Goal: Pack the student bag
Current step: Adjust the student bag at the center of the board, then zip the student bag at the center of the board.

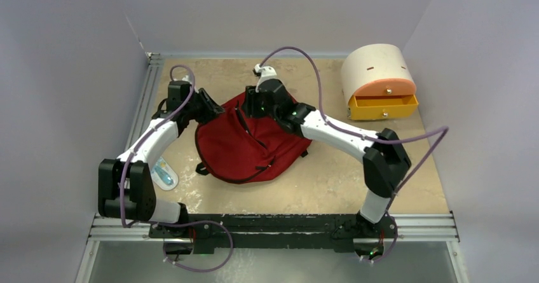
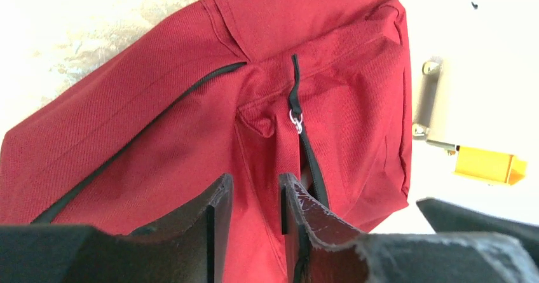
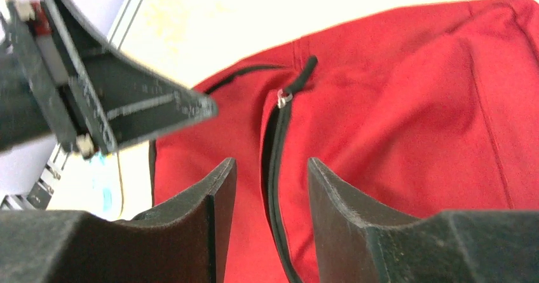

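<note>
Fabric of the student bag [image 1: 245, 146] fills both of my wrist views. The dark red bag lies slumped on the table [image 1: 330, 187] directly under both hands, most of its body spreading from the fingertips back toward the arm bases.

My left gripper [image 2: 254, 184] sits at the bag's far left edge with its jaws only narrowly apart. Red cloth shows in the gap and a fold runs up from it, but I cannot tell whether the fingers are pinching it or only resting against it. Just ahead of those fingertips, slightly to their right, is a black zipper pull [image 2: 295, 92] with a small silver ring. Its zipper line runs down past the finger on the right of that view.

My right gripper [image 3: 270, 168] is over the bag's far edge, jaws parted at a middling width and gripping nothing. A black zipper track passes beneath the gap. Ahead and to the left of the right fingertips I see one black finger of the left gripper, close by.

Well off to the right of both hands stands a cream-and-orange drawer box [image 1: 376, 73], its yellow drawer [image 1: 383, 107] pulled out. Behind the left hand, near that arm's elbow, a small blue-and-white item [image 1: 165, 173] lies on the table; I cannot make out what it is.
</note>
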Action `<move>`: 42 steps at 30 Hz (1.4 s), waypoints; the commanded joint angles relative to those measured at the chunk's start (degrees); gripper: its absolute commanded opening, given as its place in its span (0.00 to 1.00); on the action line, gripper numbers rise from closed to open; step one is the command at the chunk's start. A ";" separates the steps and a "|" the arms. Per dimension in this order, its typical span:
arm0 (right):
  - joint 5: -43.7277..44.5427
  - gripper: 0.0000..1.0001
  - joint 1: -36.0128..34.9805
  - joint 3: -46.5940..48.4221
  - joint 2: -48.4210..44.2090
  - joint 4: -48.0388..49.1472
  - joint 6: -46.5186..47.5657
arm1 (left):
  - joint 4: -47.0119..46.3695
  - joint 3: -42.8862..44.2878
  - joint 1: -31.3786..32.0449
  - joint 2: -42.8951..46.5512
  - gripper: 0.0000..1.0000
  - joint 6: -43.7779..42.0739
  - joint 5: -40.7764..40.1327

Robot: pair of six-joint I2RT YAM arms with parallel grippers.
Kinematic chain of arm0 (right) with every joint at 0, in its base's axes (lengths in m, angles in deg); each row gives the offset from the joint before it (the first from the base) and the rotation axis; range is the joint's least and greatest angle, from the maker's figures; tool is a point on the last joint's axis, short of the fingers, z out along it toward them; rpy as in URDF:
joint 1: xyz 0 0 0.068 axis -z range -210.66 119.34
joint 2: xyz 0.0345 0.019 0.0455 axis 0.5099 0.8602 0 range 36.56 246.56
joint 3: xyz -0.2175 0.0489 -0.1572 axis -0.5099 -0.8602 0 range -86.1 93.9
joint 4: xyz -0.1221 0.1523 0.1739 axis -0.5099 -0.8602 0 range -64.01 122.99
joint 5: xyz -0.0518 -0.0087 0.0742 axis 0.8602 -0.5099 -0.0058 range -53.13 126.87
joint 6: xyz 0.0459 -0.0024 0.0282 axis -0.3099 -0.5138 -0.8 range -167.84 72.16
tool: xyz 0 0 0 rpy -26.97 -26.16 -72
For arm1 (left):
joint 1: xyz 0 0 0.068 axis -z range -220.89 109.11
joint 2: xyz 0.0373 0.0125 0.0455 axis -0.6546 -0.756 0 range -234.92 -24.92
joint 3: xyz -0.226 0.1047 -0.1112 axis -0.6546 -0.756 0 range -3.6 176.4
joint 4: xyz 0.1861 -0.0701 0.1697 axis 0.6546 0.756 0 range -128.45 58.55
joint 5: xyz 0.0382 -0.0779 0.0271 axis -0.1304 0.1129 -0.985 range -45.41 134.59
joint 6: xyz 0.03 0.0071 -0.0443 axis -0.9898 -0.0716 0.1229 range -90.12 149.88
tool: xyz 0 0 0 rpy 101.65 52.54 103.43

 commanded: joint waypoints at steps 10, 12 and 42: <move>-4.44 0.48 0.99 26.23 21.22 -10.08 2.75 | -2.95 -4.83 -0.80 4.38 0.29 -1.38 4.79; -4.38 0.48 1.01 28.93 23.64 -11.28 2.50 | -2.92 -5.00 -0.80 4.45 0.29 -1.38 4.99; -3.70 0.49 2.84 39.90 35.49 -15.13 0.63 | -4.15 -6.87 -0.80 5.25 0.28 -0.49 6.50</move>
